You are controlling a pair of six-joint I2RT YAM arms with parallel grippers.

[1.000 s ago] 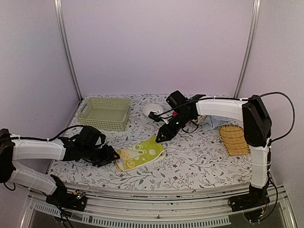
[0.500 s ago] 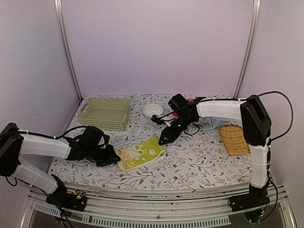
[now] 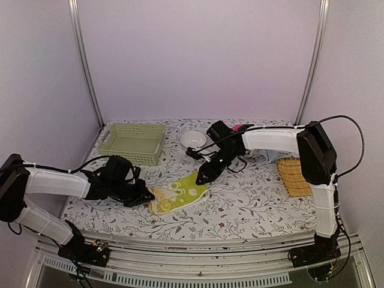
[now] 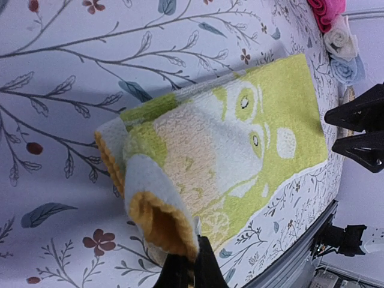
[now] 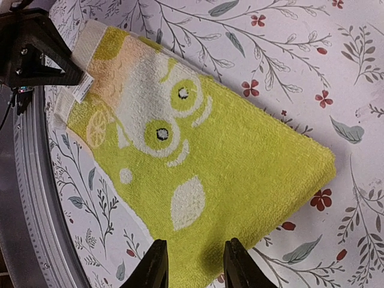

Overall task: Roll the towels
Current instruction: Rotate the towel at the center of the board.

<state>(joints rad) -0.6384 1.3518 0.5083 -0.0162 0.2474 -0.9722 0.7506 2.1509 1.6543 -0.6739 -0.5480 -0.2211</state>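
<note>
Yellow-green towel [image 3: 180,192] lay 8-to-2 o'clock on worktop [image 3: 252,204]. Left gripper [image 3: 147,195] pinched its rolled 8 o'clock end. Right gripper [image 3: 200,178], jaws parted, hovered at 2 o'clock corner.

Four towels [image 4: 240,138] — one basket [image 3: 133,143]; one tray [image 3: 295,175]; one bowl [image 3: 193,139].

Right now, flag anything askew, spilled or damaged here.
Only the yellow-green towel: it lies skewed to the table edge, its left end curled over and pinched in the left jaws. Nothing spilled or damaged.
</note>
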